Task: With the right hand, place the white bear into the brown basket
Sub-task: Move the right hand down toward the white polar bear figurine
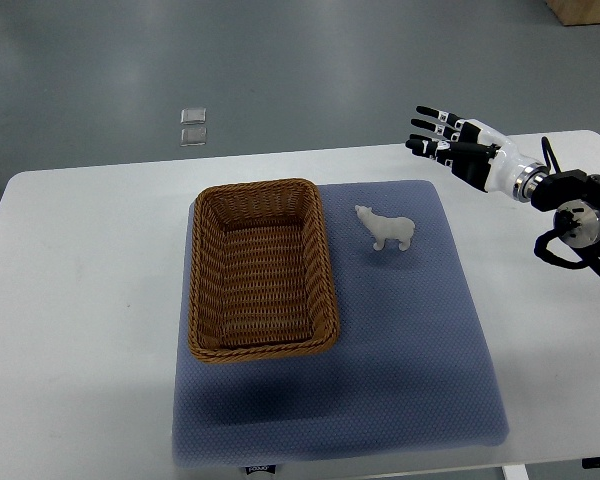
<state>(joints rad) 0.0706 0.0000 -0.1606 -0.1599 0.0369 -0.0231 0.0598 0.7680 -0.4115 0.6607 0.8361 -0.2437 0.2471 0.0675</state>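
Hovering at two o'clock with fingers spread and empty, right robot hand (448,143), well apart from white bear (386,229) lying on its side on blue mat (410,340) just beside brown basket (263,268). Risk: nudging so small a figure off-grip on approach.

Readable text: none anywhere in the top view.
Mat tag (262,467): a small dark label at the near edge of the blue mat (410,340), by the table's (80,300) near edge; it carries pale print, too small and blurred to make out.
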